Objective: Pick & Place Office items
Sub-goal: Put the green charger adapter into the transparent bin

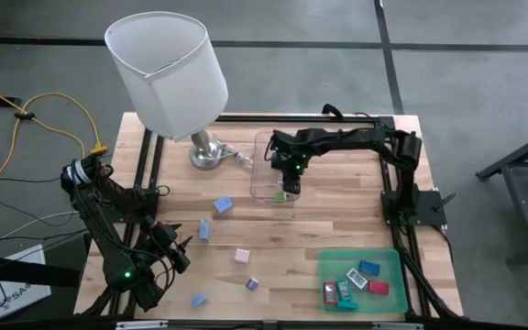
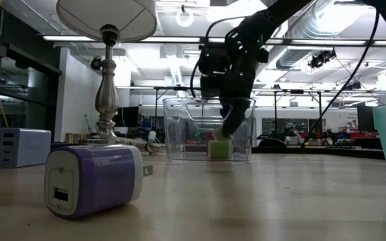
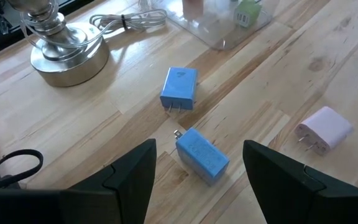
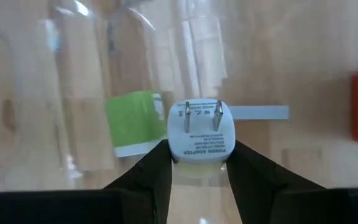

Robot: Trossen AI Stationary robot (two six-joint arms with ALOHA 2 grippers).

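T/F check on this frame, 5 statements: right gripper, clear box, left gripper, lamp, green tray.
1. The right gripper is shut on a white power adapter. True.
2. The clear plastic box holds nothing. False: a green adapter already lies inside it.
3. The left gripper grips a blue adapter. False: its fingers stand open above two blue adapters, touching neither.
4. The lamp stands at the far side of the table, beside the clear box. True.
5. The green tray is empty. False: several small boxes lie in it.
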